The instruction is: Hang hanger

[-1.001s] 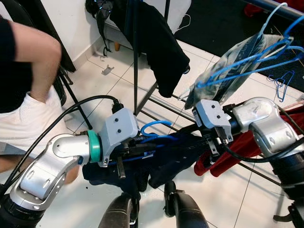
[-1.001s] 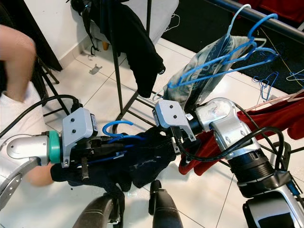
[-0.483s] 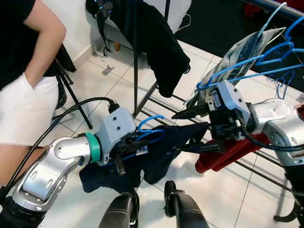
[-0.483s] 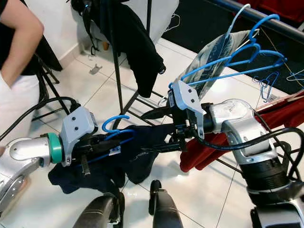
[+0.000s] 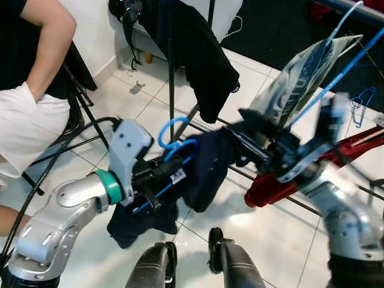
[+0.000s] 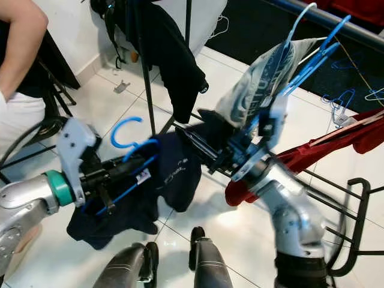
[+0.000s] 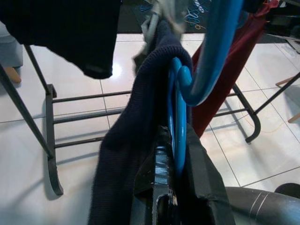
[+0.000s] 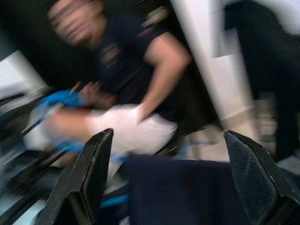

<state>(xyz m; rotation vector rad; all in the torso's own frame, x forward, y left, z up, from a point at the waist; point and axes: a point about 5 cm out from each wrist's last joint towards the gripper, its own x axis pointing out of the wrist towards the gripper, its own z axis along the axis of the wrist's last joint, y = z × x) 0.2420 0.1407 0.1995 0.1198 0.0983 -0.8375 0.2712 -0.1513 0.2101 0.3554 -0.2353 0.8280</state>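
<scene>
My left gripper is shut on the neck of a blue hanger, whose hook points up. A dark navy garment hangs from it. In the left wrist view the blue hanger runs between the fingers, with the navy garment draped beside it. My right gripper, blurred by motion, reaches toward the garment's upper right edge. In the right wrist view its fingers stand wide apart and open, with the navy garment below them. The grey clothes rail crosses the upper right.
Blue hangers with a grey patterned garment hang from the rail, above a red garment. A black garment hangs on a dark stand. A person is at the left. My feet stand on white tiles.
My left gripper has tipped the hanger somewhat more upright. My right arm has swung up and is blurred. The person has shifted at the left.
</scene>
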